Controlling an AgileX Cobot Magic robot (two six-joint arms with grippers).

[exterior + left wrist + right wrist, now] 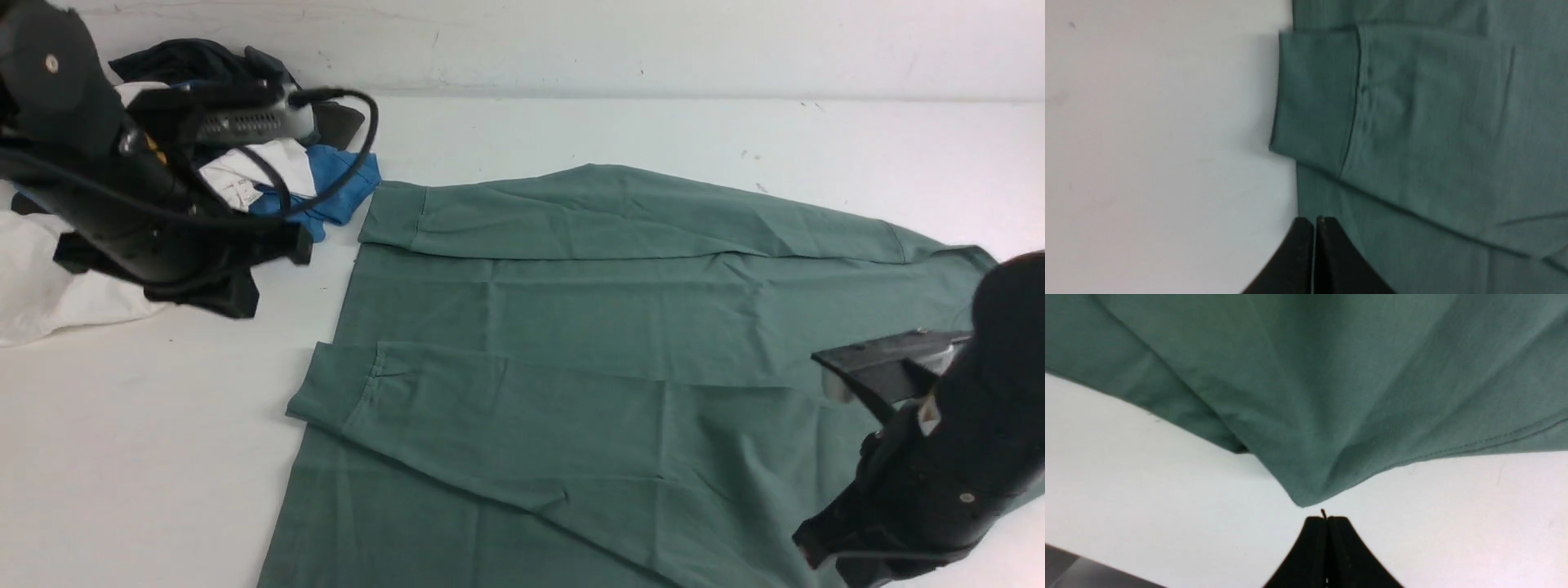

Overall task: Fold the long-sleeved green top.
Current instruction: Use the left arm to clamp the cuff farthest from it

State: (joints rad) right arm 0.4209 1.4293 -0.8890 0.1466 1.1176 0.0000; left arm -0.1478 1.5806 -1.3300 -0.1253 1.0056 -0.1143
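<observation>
The green long-sleeved top (612, 310) lies flat on the white table, both sleeves folded across its body. The far sleeve (637, 208) and the near sleeve (531, 416) end in cuffs at the left; the near cuff (1314, 94) shows in the left wrist view. Neck, tag and logo are hidden. My left arm (122, 188) is raised at the back left. My left gripper (1314, 222) is shut and empty above the top's left edge. My right arm (939, 457) is at the front right. My right gripper (1327, 518) is shut and empty, just short of a corner of the top (1306, 494).
A pile of clothes sits at the back left under my left arm: a blue garment (343, 184), a white one (49, 286) and a dark one (188, 61). A white wall (571, 41) runs along the back. The table's edge (1069, 571) shows near my right gripper.
</observation>
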